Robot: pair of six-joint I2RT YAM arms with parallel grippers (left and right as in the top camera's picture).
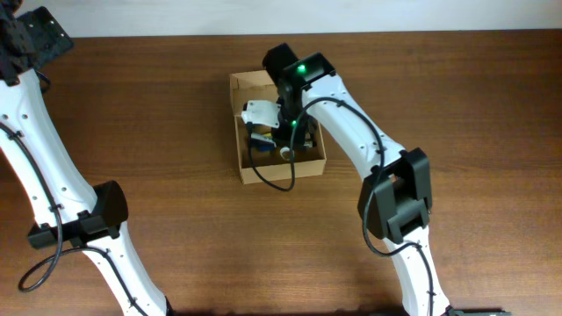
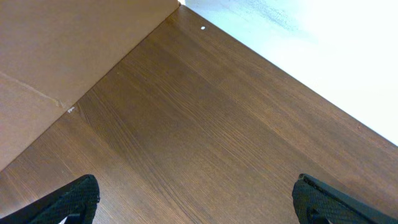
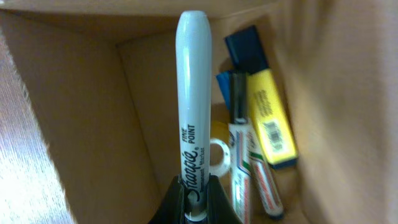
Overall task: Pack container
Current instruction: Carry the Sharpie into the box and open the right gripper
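1. container. the container [image 1: 263, 174] is a small tan cardboard box. it stands open on the brown wooden tabletop [image 1: 158, 114], a little behind the middle of the overhead view. its flap is folded back on the far side, toward the white wall. the box sits upright with its opening facing up.

2. right arm. the right arm [image 1: 351, 132] reaches from the near right edge across to the container, with its wrist directly above the opening. a green light shows on the wrist housing.

3. right pincer. in the right wrist view the right pincer [image 3: 196, 202] is clamped narrow on a grey marker [image 3: 193, 93]. it grips the marker at the printed end of the barrel. the marker points away from the camera into the box, with its rounded cap farthest out. the inner cardboard walls of the container [image 3: 74, 124] surround it on the left, far and right sides.

4. contents. the following items lie on the box floor to the right of the held marker:
- a yellow highlighter [image 3: 270, 127] with a dark blue cap, close to the right wall;
- a white marker [image 3: 245, 168] with a red and green label, just beside the highlighter;
- a small pale roll of tape [image 3: 217, 155], between the white marker and the held marker.

5. left arm. the left arm [image 1: 53, 167] stands at the far left of the tabletop, well apart from the container.

6. left pincer. the left pincer [image 2: 196, 202] is spread wide and holds nothing. its black fingers [image 2: 74, 200] show only at the two lower corners of the left wrist view, above bare wood. a flat tan creased surface [image 2: 56, 50] fills the upper left of that view.
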